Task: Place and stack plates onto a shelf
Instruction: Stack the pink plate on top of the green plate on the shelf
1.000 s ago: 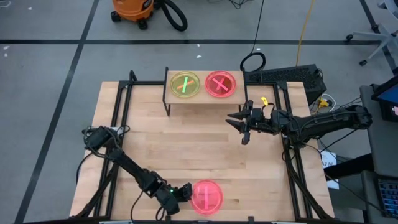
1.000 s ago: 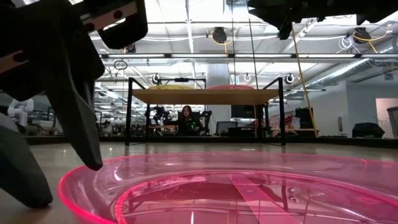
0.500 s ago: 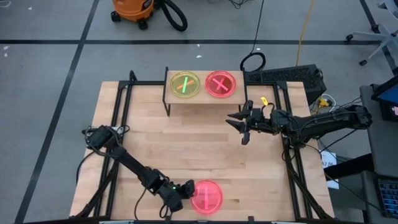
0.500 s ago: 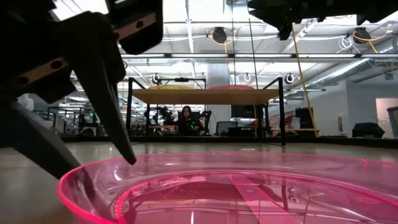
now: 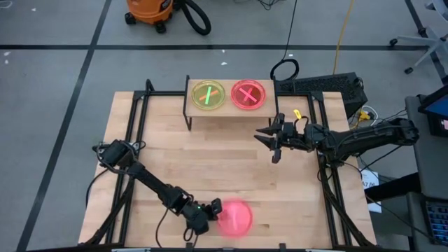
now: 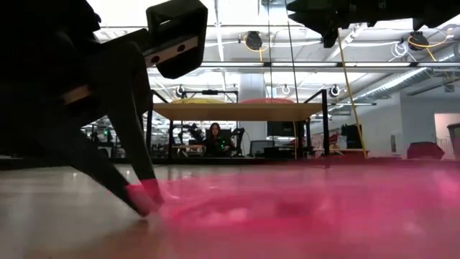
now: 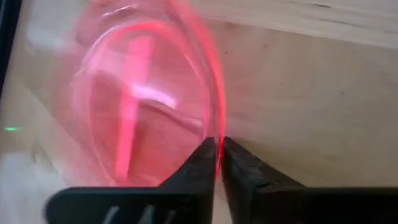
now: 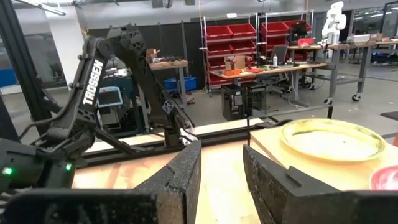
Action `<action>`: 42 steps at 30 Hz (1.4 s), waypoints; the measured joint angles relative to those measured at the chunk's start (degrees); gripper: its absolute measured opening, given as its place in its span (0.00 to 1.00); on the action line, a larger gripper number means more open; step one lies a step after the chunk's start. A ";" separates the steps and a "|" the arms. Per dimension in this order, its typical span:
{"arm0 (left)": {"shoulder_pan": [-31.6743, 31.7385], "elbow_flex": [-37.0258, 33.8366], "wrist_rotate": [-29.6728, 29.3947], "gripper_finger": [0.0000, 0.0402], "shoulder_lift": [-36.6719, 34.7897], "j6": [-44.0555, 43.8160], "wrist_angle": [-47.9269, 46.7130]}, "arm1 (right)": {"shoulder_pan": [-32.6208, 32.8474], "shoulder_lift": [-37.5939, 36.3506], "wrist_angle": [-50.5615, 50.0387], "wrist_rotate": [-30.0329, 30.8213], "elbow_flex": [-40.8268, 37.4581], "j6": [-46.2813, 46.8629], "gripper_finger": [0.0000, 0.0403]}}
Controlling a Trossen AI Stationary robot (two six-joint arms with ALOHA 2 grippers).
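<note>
Plate: pink plate (image 5: pixel 234 218) at counter's (image 5: pixel 210 161) near edge | left gripper (image 5: pixel 209 211) fingers pinching its rim | right gripper (image 5: pixel 271 143) fingers spread, beside shelf (image 5: pixel 227 108) holding green plate (image 5: pixel 208 94), pink-red plate (image 5: pixel 248 94)

Bright overhead lighting; the pink plate (image 6: pixel 302 208) smears with motion blur, perhaps mid-lift.
</note>
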 joint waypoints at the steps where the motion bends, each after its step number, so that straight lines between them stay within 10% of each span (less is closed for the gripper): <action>1: 0.00 0.00 -0.04 0.05 0.00 -0.21 0.00 | 0.00 0.01 0.10 0.00 -0.33 0.00 0.26; 11: -0.02 0.00 -6.78 0.01 -1.43 -0.18 -2.34 | 0.00 0.02 0.68 0.00 -1.67 0.61 0.26; 25: 3.51 0.02 -26.25 0.01 -22.25 -4.81 -34.17 | 0.00 0.02 3.09 -0.04 -1.69 0.61 0.26; 42: 39.11 0.09 -20.10 0.01 -33.63 13.26 -39.34 | -0.02 0.02 4.04 -0.07 -1.69 -0.45 0.26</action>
